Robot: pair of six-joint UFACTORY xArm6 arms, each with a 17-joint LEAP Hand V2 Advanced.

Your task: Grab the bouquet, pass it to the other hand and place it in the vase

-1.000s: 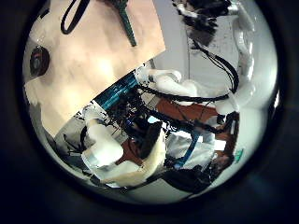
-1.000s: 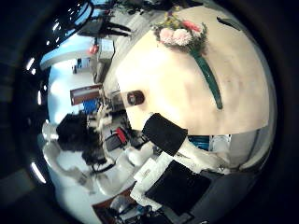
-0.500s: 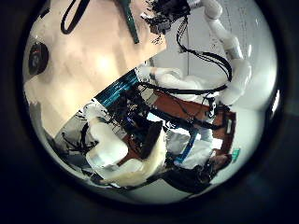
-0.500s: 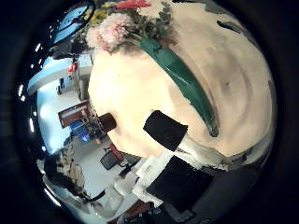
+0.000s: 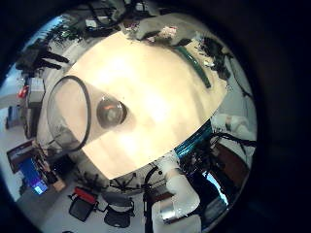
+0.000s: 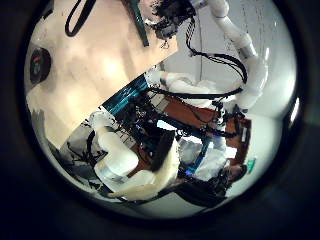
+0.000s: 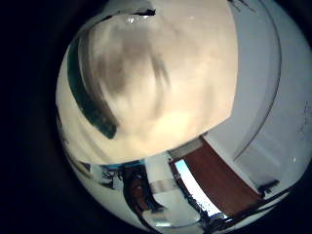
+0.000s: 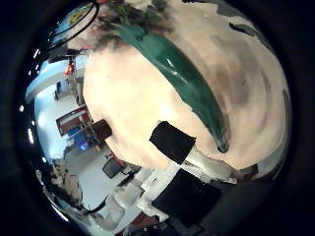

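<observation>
Bouquet [image 8: 177, 79] lies flat on the table [image 8: 236, 98], stem running lengthwise beneath the right palm; the right hand is nearer, its finger state unseen.

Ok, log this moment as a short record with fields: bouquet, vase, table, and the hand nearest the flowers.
bouquet: lying on the table, green stem wrap close under the right palm, flowers at the far end
vase: clear glass, on the table, holding no bouquet
table: light tabletop
hand near bouquet: a hand over the stem end, fingers unclear
</observation>
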